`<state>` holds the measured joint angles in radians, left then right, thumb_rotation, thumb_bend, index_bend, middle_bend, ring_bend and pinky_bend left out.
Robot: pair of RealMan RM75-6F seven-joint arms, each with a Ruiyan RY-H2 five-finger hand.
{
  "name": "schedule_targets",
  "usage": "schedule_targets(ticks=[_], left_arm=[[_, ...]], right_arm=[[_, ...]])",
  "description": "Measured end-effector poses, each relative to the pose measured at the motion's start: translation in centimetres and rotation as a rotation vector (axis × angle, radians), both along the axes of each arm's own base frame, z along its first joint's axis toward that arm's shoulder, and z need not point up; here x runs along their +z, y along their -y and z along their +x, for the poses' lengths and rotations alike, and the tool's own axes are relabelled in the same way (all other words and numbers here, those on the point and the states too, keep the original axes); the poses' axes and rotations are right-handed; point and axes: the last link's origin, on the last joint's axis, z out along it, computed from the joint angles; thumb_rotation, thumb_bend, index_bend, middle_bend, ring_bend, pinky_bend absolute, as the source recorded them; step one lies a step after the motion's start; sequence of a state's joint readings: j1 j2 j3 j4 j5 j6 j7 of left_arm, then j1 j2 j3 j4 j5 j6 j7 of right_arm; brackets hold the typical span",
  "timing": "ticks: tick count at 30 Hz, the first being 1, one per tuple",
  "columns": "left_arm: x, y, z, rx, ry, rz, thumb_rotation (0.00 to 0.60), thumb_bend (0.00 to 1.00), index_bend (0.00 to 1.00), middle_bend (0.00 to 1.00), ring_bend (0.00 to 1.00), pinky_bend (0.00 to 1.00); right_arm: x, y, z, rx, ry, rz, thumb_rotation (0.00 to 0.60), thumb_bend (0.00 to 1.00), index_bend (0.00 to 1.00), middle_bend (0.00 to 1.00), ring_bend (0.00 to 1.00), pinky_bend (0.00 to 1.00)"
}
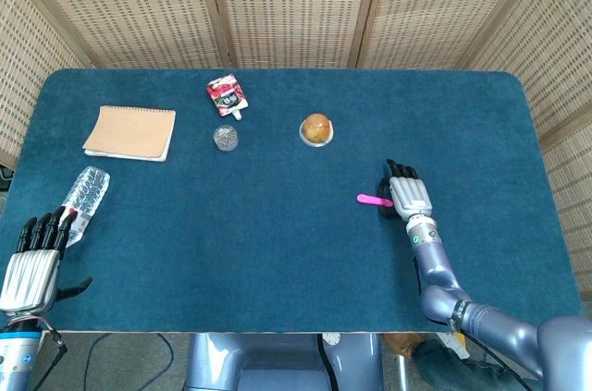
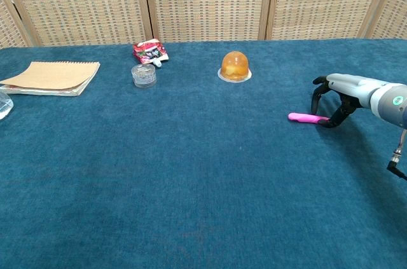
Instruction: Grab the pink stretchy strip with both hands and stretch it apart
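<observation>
So nearest the robot, the silver left hand (image 1: 30, 266) sits at the near-left edge of the dark blue felt-like tabletop (image 1: 277, 252), fingers straight and a bit apart, holding nothing, well away from the action. Just past it lies a clear crinkly plastic bottle (image 1: 85, 197).

Mid-table on the right, the small pink stretchy strip (image 2: 308, 117) lies flat, long axis running left-right. The silver right hand (image 2: 343, 91) is right at its right end, dark fingers (image 2: 316, 98) arched down over that end with the thumb low beside it. They look open around the tip; I can't tell if they're actually touching yet. My guess is the right hand pinches first, since it's by far the nearer one, and the free left end points toward the other arm.

Further back: a ribbed clear jar (image 1: 225, 138), an orange glossy dome-shaped jelly (image 2: 234, 65), a tan spiral notebook (image 1: 130, 132) and a red snack pouch (image 1: 227, 93).
</observation>
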<state>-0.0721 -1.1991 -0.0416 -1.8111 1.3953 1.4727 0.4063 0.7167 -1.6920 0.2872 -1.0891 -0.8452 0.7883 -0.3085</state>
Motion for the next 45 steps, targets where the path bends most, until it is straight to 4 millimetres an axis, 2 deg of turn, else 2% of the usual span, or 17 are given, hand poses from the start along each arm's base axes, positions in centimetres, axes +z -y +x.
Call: schedule_targets(ticks=[19, 34, 45], left_arm=[[-0.1, 0.0, -0.1, 0.005, -0.002, -0.004, 0.600, 0.00, 0.00, 0.00, 0.00, 0.00], [-0.2, 0.0, -0.1, 0.006, -0.003, -0.010, 0.600, 0.00, 0.00, 0.00, 0.00, 0.00], [-0.3, -0.5, -0.3, 0.007, 0.004, -0.019, 0.600, 0.00, 0.00, 0.00, 0.00, 0.00]], right_arm=[[-0.3, -0.2, -0.5, -0.004, -0.020, 0.009, 0.600, 0.54, 0.54, 0.00, 0.00, 0.00], [-0.5, -0.2, -0.8, -0.002, -0.037, 0.010, 0.600, 0.63, 0.75, 0.00, 0.00, 0.00], [0.5, -0.5, 0.6, 0.032, 0.037, 0.000, 0.600, 0.63, 0.76, 0.02, 0.00, 0.00]])
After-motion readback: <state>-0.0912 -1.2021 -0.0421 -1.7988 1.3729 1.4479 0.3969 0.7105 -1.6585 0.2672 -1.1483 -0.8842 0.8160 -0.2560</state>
